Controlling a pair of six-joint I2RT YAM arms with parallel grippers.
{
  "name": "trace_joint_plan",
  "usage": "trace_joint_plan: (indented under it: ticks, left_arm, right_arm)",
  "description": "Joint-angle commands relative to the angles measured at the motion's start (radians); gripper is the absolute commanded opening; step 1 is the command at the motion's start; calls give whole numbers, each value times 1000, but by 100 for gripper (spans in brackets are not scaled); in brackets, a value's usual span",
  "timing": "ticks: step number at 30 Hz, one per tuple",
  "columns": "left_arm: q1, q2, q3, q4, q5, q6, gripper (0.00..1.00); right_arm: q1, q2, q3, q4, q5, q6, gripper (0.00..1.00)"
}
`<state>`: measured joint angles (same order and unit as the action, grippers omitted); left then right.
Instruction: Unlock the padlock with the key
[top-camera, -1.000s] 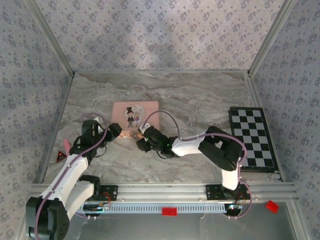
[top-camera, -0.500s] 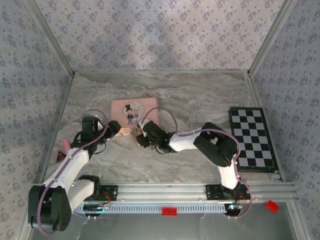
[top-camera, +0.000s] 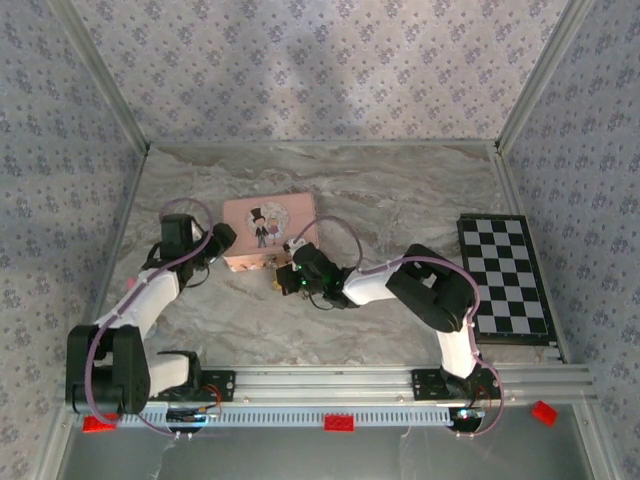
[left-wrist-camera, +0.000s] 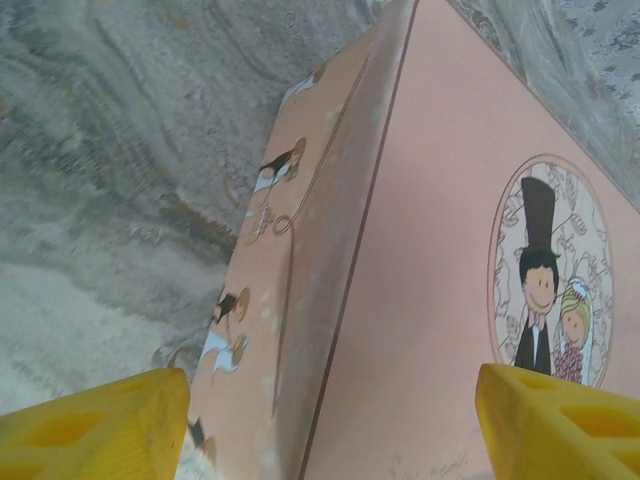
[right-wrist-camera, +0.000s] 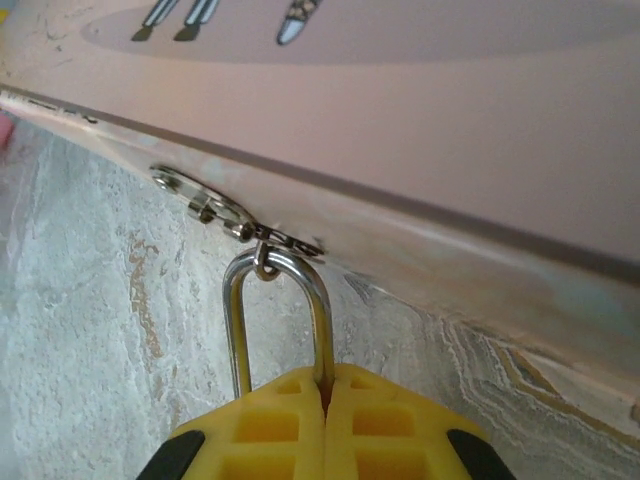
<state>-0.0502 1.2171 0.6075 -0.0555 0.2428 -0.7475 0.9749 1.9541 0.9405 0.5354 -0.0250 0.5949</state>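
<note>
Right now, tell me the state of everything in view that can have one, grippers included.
pink box: lid closed, held by its clasp.
padlock: shackle hooked through the clasp's ring; body hidden, so locked or not is unclear.
left gripper: open, at the pink box's left end.
right gripper: shut on the padlock.
chessboard: lying flat, unfolded.

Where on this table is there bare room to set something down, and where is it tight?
Free: the far strip of table behind the box; the stretch between box and chessboard, beyond the right arm; the near middle by the rail. Crowded: the box's near edge, where left hand, right hand and padlock meet.
</note>
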Motion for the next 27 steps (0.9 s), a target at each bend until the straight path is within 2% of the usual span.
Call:
trace_joint_plan:
  ticks: [1,4,11,22,27]
  left_arm:
    - [4,56,40,65,57,8,75]
    - [-8,94,52,82,82,0,73]
    - [-93,105,61,60,34,1,73]
    - [-244,115,34,67,-42,-52,71]
    - [-317,116,31,69,-93,-78,70]
  right_arm:
    - [1,0,-15,102,74,123,0]
    - [0,0,-19,113,86,166,0]
    - [-5,-24,-27,121,133,214,0]
    - [-41,-39,-133,332,164,364,0]
    - [-45,-64,-162,350,229,415,0]
